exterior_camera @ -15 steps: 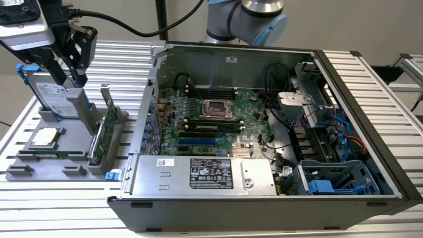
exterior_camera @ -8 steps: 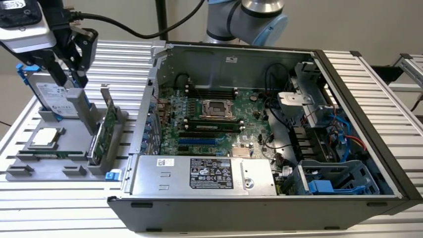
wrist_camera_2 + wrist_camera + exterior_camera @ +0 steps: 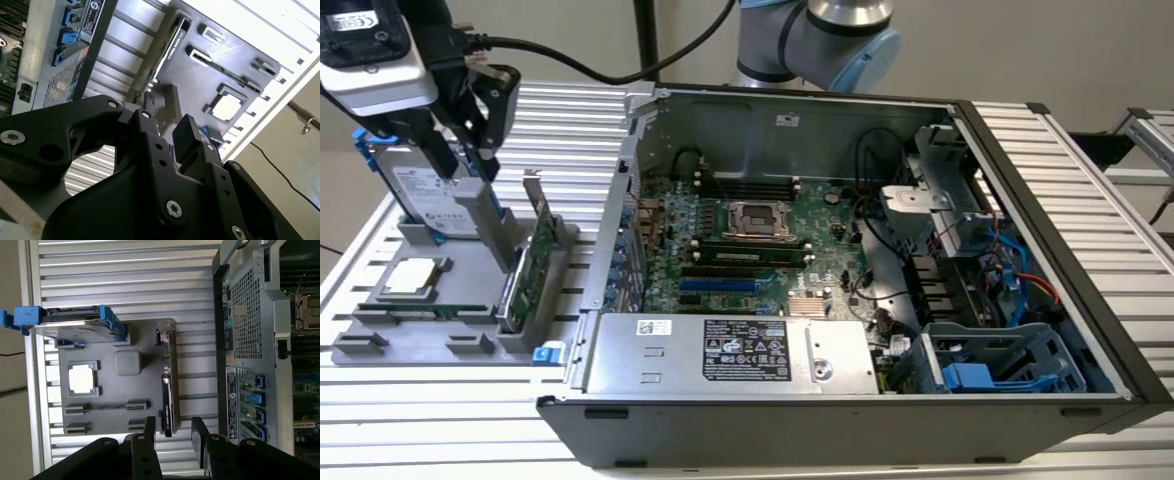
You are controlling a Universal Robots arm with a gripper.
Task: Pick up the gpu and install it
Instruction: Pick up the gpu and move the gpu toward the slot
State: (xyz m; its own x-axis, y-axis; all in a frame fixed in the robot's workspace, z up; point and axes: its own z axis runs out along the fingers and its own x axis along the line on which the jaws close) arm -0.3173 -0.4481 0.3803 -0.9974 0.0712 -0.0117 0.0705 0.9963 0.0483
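Observation:
The gpu [image 3: 523,272] stands on edge in a slot of the grey parts tray [image 3: 400,345], at the exterior view's left, beside the open computer case [image 3: 854,300]. Its silver end bracket [image 3: 534,205] points upward. My gripper [image 3: 470,155] hangs above the tray's far end, near the gpu's bracket and apart from it. It is open with nothing between its fingers. In the first wrist view the gpu [image 3: 167,390] shows edge-on, and its near end lies in line with the gap of the gripper [image 3: 175,437]. The second wrist view shows the gripper [image 3: 169,122] with the gpu [image 3: 169,42] beyond it.
A silver hard drive in a blue frame [image 3: 416,190] stands upright at the tray's far end, close to my gripper. A square processor chip [image 3: 408,276] lies flat on the tray. Inside the case are the motherboard [image 3: 747,230] and a power supply [image 3: 720,350].

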